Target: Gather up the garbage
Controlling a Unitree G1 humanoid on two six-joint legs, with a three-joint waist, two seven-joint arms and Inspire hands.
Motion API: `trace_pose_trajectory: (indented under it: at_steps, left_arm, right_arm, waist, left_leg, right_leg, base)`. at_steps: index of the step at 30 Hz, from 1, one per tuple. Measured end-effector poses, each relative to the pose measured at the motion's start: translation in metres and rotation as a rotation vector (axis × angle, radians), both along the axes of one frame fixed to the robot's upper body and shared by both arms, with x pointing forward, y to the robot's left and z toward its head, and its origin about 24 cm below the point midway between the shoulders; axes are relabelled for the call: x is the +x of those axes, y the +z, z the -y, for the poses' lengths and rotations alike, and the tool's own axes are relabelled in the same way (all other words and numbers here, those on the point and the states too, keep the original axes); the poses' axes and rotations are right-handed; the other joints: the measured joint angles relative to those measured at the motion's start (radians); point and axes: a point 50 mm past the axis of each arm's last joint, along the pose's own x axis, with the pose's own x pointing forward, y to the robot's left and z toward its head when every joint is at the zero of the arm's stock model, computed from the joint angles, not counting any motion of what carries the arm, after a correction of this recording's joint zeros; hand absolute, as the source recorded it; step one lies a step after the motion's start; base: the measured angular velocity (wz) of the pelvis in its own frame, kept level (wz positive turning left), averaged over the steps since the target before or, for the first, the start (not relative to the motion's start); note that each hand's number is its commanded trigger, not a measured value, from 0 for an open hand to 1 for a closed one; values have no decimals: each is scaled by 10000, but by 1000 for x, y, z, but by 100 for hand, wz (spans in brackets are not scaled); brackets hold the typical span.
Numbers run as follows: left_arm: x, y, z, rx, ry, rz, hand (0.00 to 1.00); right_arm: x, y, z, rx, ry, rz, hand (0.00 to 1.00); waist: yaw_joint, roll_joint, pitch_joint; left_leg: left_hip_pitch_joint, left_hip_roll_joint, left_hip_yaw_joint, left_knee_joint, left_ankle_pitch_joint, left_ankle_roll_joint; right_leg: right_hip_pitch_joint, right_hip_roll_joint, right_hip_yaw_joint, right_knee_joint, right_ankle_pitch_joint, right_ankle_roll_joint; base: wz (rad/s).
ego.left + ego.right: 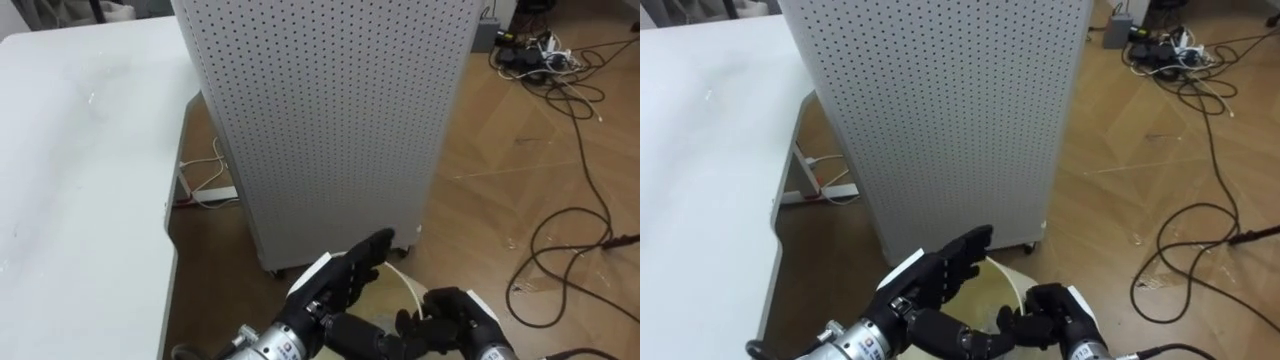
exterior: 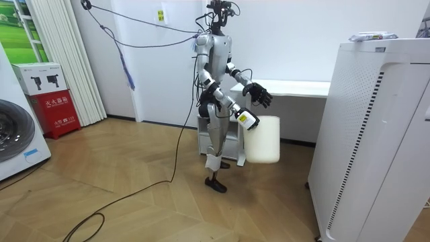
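I hold a white cylindrical bin (image 2: 263,140) in front of me; its pale rim (image 1: 408,283) shows low in the eye views. My right hand (image 1: 455,315) is curled on that rim at the bottom right. My left hand (image 1: 345,280) reaches forward just above the bin with straight fingers, touching nothing that I can see. In the room view the right hand (image 2: 247,121) sits at the bin's top and the left hand (image 2: 259,95) hovers higher. A flat packet-like thing (image 2: 373,36) lies on top of the tall white perforated cabinet (image 2: 376,134). The inside of the bin is partly hidden.
The perforated cabinet (image 1: 330,120) on small castors stands directly ahead. A white table (image 1: 80,180) is at my left, with white cables under it. Dark cables (image 1: 570,230) and a power strip (image 1: 530,55) lie on the wooden floor to the right.
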Motion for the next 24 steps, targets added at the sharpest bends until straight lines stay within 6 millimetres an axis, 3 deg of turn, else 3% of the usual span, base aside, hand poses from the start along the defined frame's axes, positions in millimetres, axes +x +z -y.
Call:
trace_pose_trajectory:
  at_steps: [14,19,24]
  left_arm:
    - [2,3,0,-124,179,136,0]
    - [10,23,-10,-224,1086,1170,0]
    - [12,37,-27,339,2205,2334,0]
  right_arm:
    - [-3,-3,1,-15,-204,-92,100]
    - [-14,-9,7,102,-523,-324,100]
    - [-26,-16,11,15,-913,-440,100]
  waist:
    - [21,-14,-6]
    - [48,-257,-142]
    - [111,-328,-178]
  left_leg:
    - [128,3,91,-82,0,0]
    - [410,21,72,-85,-1,-1]
    - [868,23,78,-76,-4,-5]
  right_leg:
    - [62,11,52,-8,-17,6]
    - [435,12,-40,-49,-122,14]
    - [887,62,105,-177,-171,32]
  base:
    - [0]
    - [6]
    - [-4]
